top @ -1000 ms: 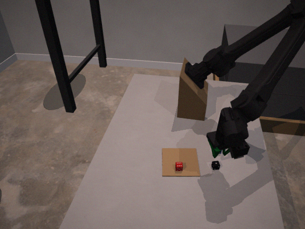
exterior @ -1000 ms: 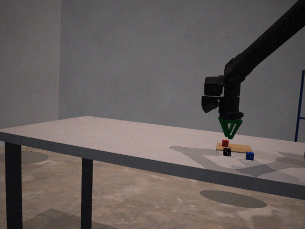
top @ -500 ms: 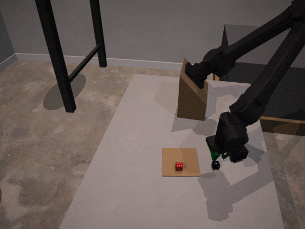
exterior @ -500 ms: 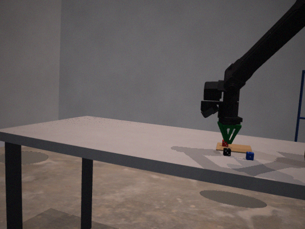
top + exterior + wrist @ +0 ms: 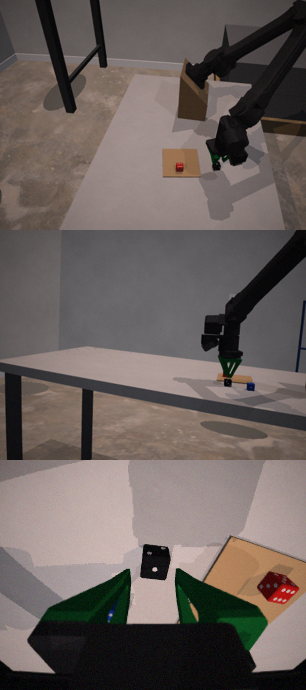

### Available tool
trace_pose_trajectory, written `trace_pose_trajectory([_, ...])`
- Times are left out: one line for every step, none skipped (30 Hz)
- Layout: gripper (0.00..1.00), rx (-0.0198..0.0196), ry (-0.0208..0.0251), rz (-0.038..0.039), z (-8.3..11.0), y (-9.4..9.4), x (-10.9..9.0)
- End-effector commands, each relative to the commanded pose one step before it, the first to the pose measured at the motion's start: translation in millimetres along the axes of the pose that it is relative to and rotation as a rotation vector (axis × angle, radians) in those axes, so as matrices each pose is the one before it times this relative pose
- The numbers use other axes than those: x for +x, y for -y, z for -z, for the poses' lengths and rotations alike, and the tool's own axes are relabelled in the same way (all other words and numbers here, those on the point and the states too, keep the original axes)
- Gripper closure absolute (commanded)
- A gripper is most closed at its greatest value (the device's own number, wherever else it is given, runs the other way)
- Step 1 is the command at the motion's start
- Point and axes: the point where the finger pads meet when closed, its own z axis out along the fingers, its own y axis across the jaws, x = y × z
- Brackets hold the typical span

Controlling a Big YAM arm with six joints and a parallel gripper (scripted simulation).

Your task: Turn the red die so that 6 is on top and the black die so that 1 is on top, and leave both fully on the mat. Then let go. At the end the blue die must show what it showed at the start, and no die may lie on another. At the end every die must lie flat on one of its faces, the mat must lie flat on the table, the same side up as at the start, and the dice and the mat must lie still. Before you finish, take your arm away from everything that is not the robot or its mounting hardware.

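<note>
The black die [image 5: 216,166] [image 5: 227,382] [image 5: 155,562] lies on the table beside the mat [image 5: 171,155] [image 5: 244,379] [image 5: 225,572]. In the wrist view one of its faces shows one pip and another two. My gripper [image 5: 219,162] [image 5: 229,376] [image 5: 152,574] is partly open and empty, with its fingertips low, close above or beside the black die. The red die [image 5: 179,167] [image 5: 224,375] [image 5: 278,587] lies on the mat; its upper face appears to show six pips. The blue die [image 5: 251,387] [image 5: 111,614] lies on the table, hidden in the top view.
A brown wedge-shaped block [image 5: 192,102] stands farther back on the table, with a second dark arm's end [image 5: 198,72] over it. The table edge [image 5: 149,393] runs along the near side in the exterior view.
</note>
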Motion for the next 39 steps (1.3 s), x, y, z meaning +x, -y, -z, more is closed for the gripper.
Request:
trace_pose_trajectory([0.6, 0.00683, 0.01702, -0.00328, 0.4, 1.81, -7.28])
trace_pose_trajectory([0.6, -0.00122, -0.00321, 0.00014, -1.46, -0.48, 0.87])
trace_pose_trajectory([0.6, -0.00015, -0.00034, 0.00045, -0.27, -0.28, 0.15])
trace_pose_trajectory([0.6, 0.00028, 0.00149, 0.00164, 0.46, -0.55, -0.46])
trace_pose_trajectory([0.6, 0.00078, 0.00268, 0.00097, 0.98, -0.16, -0.66])
trace_pose_trajectory([0.6, 0.00058, 0.00124, -0.00101, 0.83, 0.16, -0.18])
trace_pose_trajectory([0.6, 0.00028, 0.0004, -0.00084, 0.26, 0.27, 0.02])
trace_pose_trajectory([0.6, 0.00001, 0.00002, -0.00002, 0.0, 0.02, 0.0])
trace_pose_trajectory([0.6, 0.0, 0.0, 0.0, 0.0, 0.0, 0.0])
trace_pose_trajectory([0.6, 0.0, 0.00001, 0.0, 0.0, 0.0, 0.0])
trace_pose_trajectory([0.6, 0.0, 0.0, 0.0, 0.0, 0.0, 0.0])
trace_pose_trajectory([0.6, 0.0, 0.0, 0.0, 0.0, 0.0, 0.0])
trace_pose_trajectory([0.6, -0.00009, 0.0001, 0.00028, 0.0, -0.01, -0.07])
trace_pose_trajectory([0.6, 0.0, 0.0, 0.0, 0.0, 0.0, 0.0])
trace_pose_trajectory([0.6, 0.0, 0.0, 0.0, 0.0, 0.0, 0.0])
trace_pose_trajectory([0.6, 0.0, 0.0, 0.0, 0.0, 0.0, 0.0])
trace_pose_trajectory([0.6, 0.0, 0.0, 0.0, 0.0, 0.0, 0.0])
trace_pose_trajectory([0.6, 0.0, 0.0, 0.0, 0.0, 0.0, 0.0])
trace_pose_trajectory([0.6, 0.0, 0.0, 0.0, 0.0, 0.0, 0.0])
trace_pose_trajectory([0.6, 0.0, 0.0, 0.0, 0.0, 0.0, 0.0])
trace_pose_trajectory([0.6, 0.0, 0.0, 0.0, 0.0, 0.0, 0.0])
trace_pose_trajectory([0.6, 0.0, 0.0, 0.0, 0.0, 0.0, 0.0])
trace_pose_trajectory([0.6, 0.0, 0.0, 0.0, 0.0, 0.0, 0.0])
trace_pose_trajectory([0.6, 0.0, 0.0, 0.0, 0.0, 0.0, 0.0])
trace_pose_trajectory([0.6, 0.0, 0.0, 0.0, 0.0, 0.0, 0.0])
trace_pose_trajectory([0.6, 0.0, 0.0, 0.0, 0.0, 0.0, 0.0])
trace_pose_trajectory([0.6, 0.0, 0.0, 0.0, 0.0, 0.0, 0.0])
trace_pose_trajectory([0.6, 0.0, 0.0, 0.0, 0.0, 0.0, 0.0])
trace_pose_trajectory([0.6, 0.0, 0.0, 0.0, 0.0, 0.0, 0.0])
trace_pose_trajectory([0.6, 0.0, 0.0, 0.00019, 0.0, 0.0, 0.0])
trace_pose_trajectory([0.6, 0.0, 0.0, 0.0, 0.0, 0.0, 0.0])
trace_pose_trajectory([0.6, 0.0, 0.0, 0.0, 0.0, 0.0, 0.0])
trace_pose_trajectory([0.6, 0.0, 0.0, 0.0, 0.0, 0.0, 0.0])
trace_pose_trajectory([0.6, 0.0, 0.0, 0.0, 0.0, 0.0, 0.0])
trace_pose_trajectory([0.6, 0.0, 0.0, 0.0, 0.0, 0.0, 0.0])
trace_pose_trajectory([0.6, 0.0, 0.0, 0.0, 0.0, 0.0, 0.0])
trace_pose_trajectory([0.6, 0.0, 0.0, 0.0, 0.0, 0.0, 0.0])
trace_pose_trajectory([0.6, 0.0, 0.0, 0.0, 0.0, 0.0, 0.0])
trace_pose_trajectory([0.6, 0.0, 0.0, 0.0, 0.0, 0.0, 0.0])
